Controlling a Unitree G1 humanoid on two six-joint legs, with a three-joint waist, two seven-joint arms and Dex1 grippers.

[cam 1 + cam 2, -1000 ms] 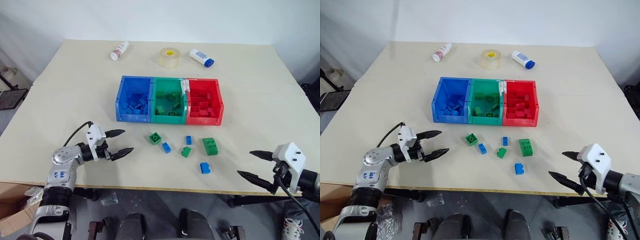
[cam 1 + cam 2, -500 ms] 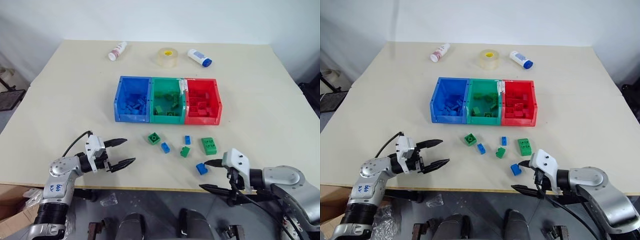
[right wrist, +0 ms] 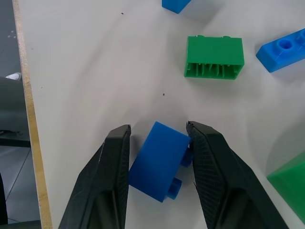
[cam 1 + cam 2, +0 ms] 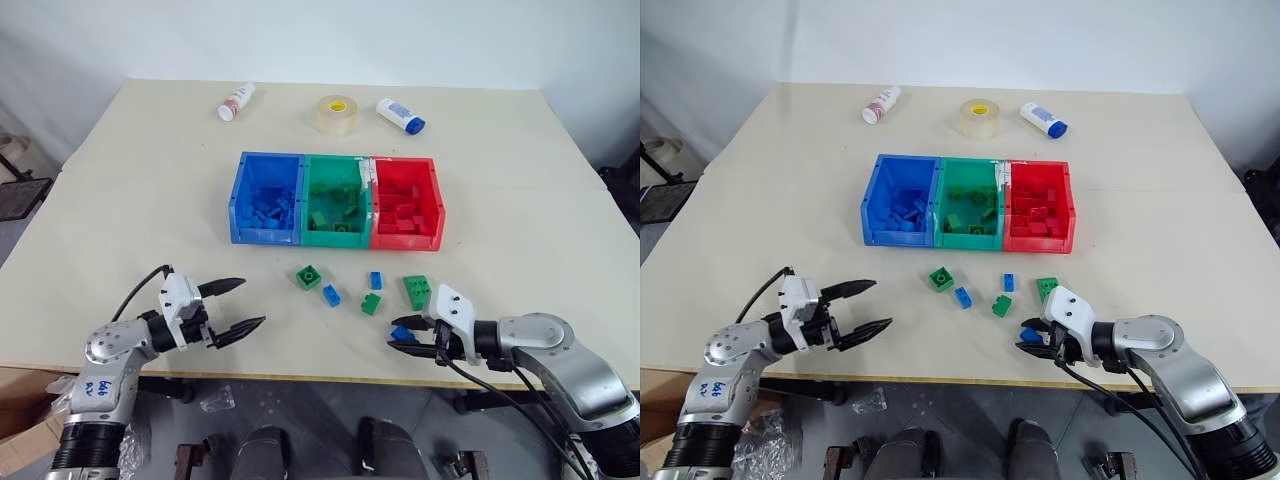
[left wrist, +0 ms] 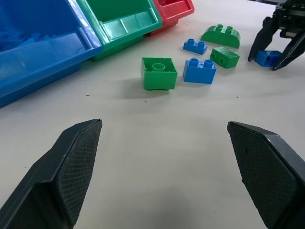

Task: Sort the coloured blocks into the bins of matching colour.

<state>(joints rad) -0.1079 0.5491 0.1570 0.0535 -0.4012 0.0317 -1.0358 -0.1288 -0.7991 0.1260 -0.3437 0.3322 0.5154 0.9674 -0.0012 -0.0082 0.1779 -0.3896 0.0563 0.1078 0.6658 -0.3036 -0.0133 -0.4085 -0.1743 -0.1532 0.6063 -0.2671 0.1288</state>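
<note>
Right wrist view shows the right claw (image 3: 158, 150), spread wide a moment ago, now clamped on a blue brick (image 3: 158, 160), ready for lifting to the blue bin (image 4: 266, 196).

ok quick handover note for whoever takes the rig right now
Right end effector: closed on a blue brick at the table's near edge, not lifted.
Left end effector: open, empty, above the table on the near left.
Bins mid-table: blue, green and red, each already holding bricks.
Left: two small blue bricks and three green ones loose in front of the bins, plus the gripped one.
</note>
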